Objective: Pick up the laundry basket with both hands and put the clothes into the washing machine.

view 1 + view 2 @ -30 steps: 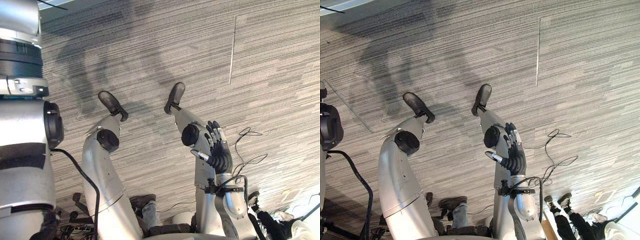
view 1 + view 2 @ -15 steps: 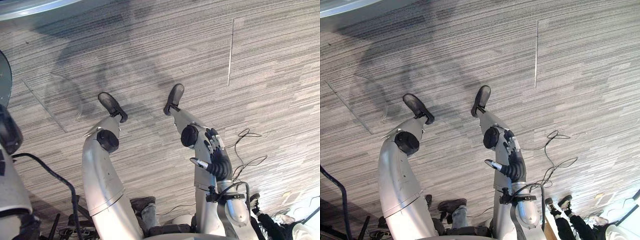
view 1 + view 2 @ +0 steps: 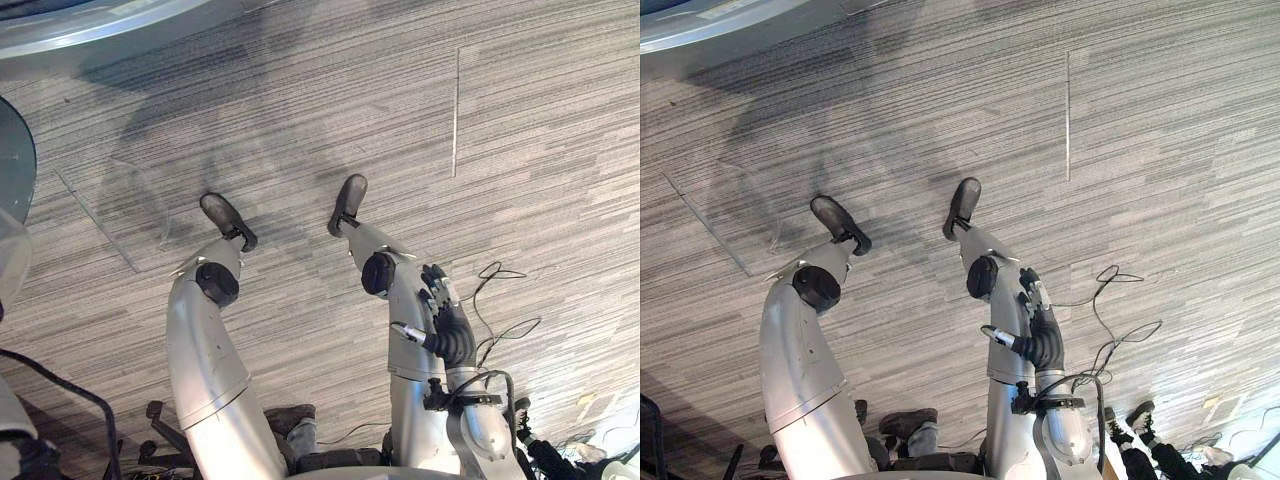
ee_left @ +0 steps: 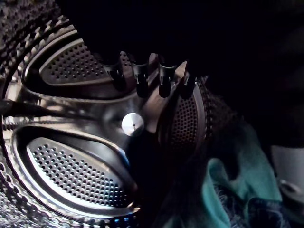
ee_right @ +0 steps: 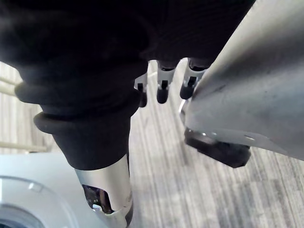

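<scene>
Carpet point(image 3: 520, 150) is shifting in head views: cam moving, not things. L hand point(image 4: 141, 83) is now reaching into washer drum point(image 4: 71, 156), fingers straight, empty; teal clothes point(image 4: 237, 175) lying inside. R hand point(image 3: 447, 320) hanging slack, empty. Loading prob. done.

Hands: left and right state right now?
Left hand: open, empty, inside the washing machine drum.
Right hand: open, holding nothing.

Washing machine drum point(image 4: 71, 156): bright perforated steel, raised paddles, round stud at centre of back wall. Inside, against the drum wall: crumpled teal garment point(image 4: 256, 180), touching a dark blue patterned cloth point(image 4: 237, 211).
</scene>
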